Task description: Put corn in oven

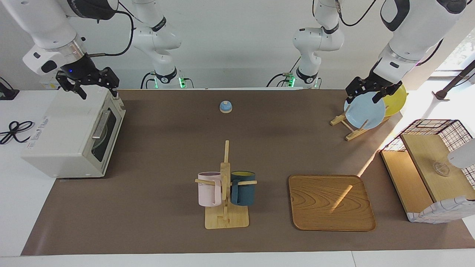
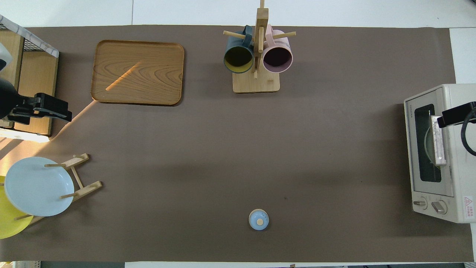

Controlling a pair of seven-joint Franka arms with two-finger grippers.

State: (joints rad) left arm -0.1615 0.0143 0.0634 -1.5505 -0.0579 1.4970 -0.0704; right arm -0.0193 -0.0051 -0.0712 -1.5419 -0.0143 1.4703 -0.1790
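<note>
No corn shows in either view. The off-white oven [image 1: 70, 129] [image 2: 435, 156] stands at the right arm's end of the table, its dark glass door shut and the metal bar handle [image 2: 437, 141] across it. A pale round shape shows dimly through the glass. My right gripper [image 1: 97, 89] [image 2: 455, 115] hangs open over the oven's top edge above the door, holding nothing. My left gripper [image 1: 363, 97] [image 2: 55, 111] waits open and empty in the air between the plate rack and the wooden tray.
A light blue plate [image 1: 364, 110] and a yellow plate [image 1: 396, 99] stand in a wooden rack. A mug tree [image 1: 225, 185] carries a pink and a dark teal mug beside a wooden tray [image 1: 330, 202]. A wire-and-wood basket shelf [image 1: 430, 167] and a small blue knobbed lid [image 1: 225, 106] are also here.
</note>
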